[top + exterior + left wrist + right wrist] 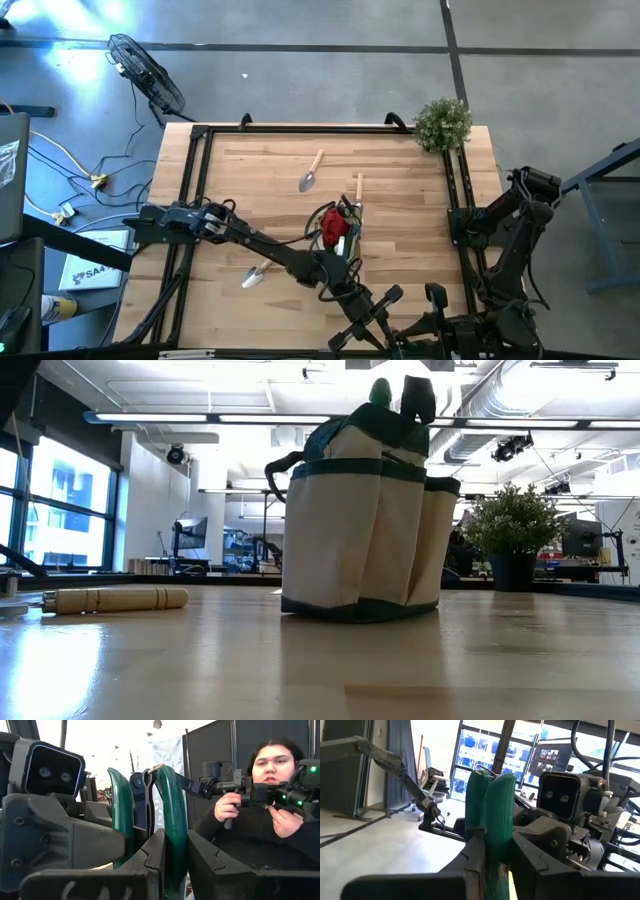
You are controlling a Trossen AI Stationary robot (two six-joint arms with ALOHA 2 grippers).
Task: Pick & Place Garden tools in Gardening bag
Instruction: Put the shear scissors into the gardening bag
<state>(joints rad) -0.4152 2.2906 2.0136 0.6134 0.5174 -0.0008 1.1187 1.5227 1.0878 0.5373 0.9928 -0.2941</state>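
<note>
The green-handled garden shears are pinched by both the left gripper point(175, 865) and the right gripper point(492, 860).

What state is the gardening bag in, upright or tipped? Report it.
Upright: the gardening bag stands flat on the table, green handles raised at its top.

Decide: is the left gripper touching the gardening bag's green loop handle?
Not touching. The left wrist view shows the left gripper with its fingers pressed against both sides of a green handle of the garden shears.
</note>
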